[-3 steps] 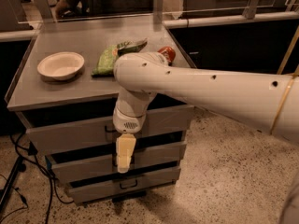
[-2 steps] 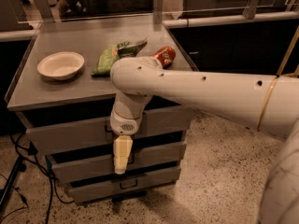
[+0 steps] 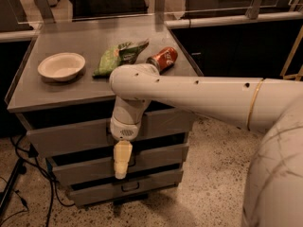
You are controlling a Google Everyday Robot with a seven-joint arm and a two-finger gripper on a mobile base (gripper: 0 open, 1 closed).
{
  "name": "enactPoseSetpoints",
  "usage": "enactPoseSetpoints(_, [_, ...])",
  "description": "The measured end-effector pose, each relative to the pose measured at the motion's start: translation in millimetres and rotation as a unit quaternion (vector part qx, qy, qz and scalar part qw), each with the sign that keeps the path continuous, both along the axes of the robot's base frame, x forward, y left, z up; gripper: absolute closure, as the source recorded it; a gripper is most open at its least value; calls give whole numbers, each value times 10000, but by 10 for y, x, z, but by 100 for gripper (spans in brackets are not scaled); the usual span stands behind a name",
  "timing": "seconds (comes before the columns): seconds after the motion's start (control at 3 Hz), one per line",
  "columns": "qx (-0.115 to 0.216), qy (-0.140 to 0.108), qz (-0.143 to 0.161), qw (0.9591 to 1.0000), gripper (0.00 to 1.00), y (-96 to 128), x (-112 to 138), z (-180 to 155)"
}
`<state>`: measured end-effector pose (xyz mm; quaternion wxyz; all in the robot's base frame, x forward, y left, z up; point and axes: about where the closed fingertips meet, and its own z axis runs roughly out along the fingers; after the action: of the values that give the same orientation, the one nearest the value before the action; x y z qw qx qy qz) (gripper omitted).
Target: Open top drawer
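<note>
Approach step: the pincer [image 3: 122, 160], whose spread I cannot tell, hangs below the top drawer [image 3: 66, 140]; next it must rise and catch hold there.

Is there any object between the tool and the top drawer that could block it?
Nothing visible does. The tool hangs in front of the drawer fronts, lower than the top drawer. The bowl, green bag and can lie on the cabinet top, out of the way. The wrist hides the drawer's handle.
</note>
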<state>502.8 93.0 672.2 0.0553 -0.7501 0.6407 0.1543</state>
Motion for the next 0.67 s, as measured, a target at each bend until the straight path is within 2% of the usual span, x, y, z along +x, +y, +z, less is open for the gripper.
enactPoseSetpoints(0.33, [-125,-81,-15,9999,0,-100,179,11])
enactPoseSetpoints(0.67, [-127,-79,-15,9999,0,-100,180,8])
